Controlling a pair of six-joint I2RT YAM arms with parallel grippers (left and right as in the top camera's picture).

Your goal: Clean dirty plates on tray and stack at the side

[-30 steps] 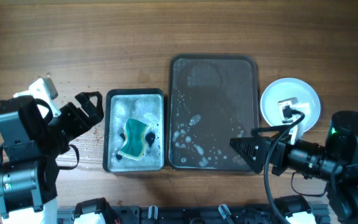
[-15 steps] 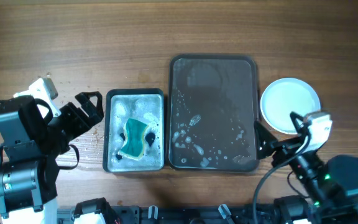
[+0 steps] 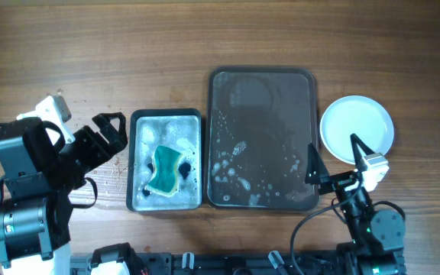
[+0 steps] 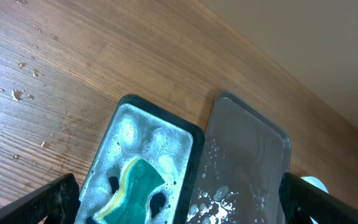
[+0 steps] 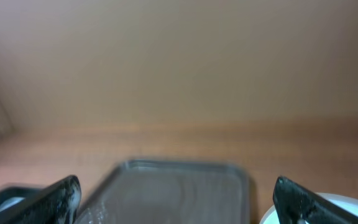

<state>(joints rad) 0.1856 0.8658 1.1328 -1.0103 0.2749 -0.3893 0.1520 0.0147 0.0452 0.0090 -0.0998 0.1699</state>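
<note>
The grey tray [image 3: 262, 84] lies at the table's middle, wet with foam specks and with no plate on it. It also shows in the left wrist view [image 4: 253, 143] and the right wrist view [image 5: 179, 186]. A white plate [image 3: 356, 124] sits on the wood right of the tray; its rim shows in the right wrist view [image 5: 347, 208]. A green sponge [image 3: 165, 169] lies in a soapy black tub [image 3: 166, 118], also seen in the left wrist view [image 4: 132, 190]. My left gripper [image 3: 107, 131] is open and empty left of the tub. My right gripper [image 3: 334, 166] is open and empty at the tray's near right corner.
Water drops and specks lie on the wood [image 3: 109, 179] left of the tub. The table's front edge with a black rail [image 3: 228, 263] runs below the arms.
My right arm has swung and come down, its gripper now pointing away over the tray's near right corner. The plate is mostly uncovered. The left arm has not moved.
</note>
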